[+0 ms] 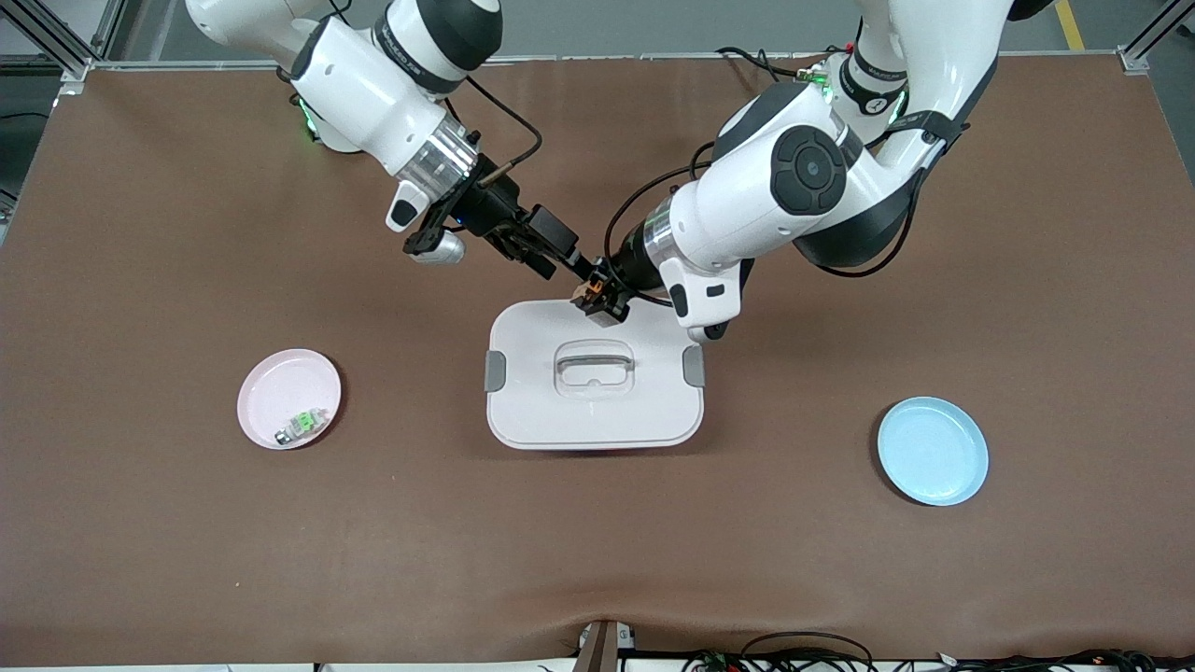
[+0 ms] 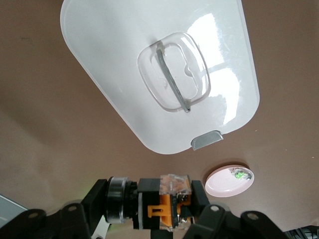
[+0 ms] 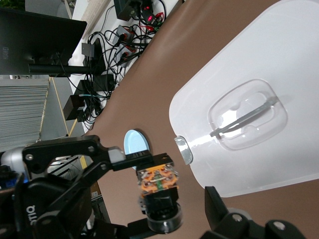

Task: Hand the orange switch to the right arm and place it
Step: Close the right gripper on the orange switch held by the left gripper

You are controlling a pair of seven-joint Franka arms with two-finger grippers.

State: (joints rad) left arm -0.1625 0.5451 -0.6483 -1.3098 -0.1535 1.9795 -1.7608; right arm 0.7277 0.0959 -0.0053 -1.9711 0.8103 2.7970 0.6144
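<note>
Two grippers (image 1: 597, 297) (image 1: 563, 264), one orange switch (image 1: 594, 295), two plates (image 1: 288, 399) (image 1: 933, 451)

The small green-faced part (image 1: 301, 426) on the pink plate (image 1: 271, 383) is shown too small to be made out (front view), and both arms' bases are cut off by the top edge.

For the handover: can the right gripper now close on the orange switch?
Probably yes. The left gripper holds the orange switch over the white lid's edge, and the right gripper's open fingers flank it, nothing between.
</note>
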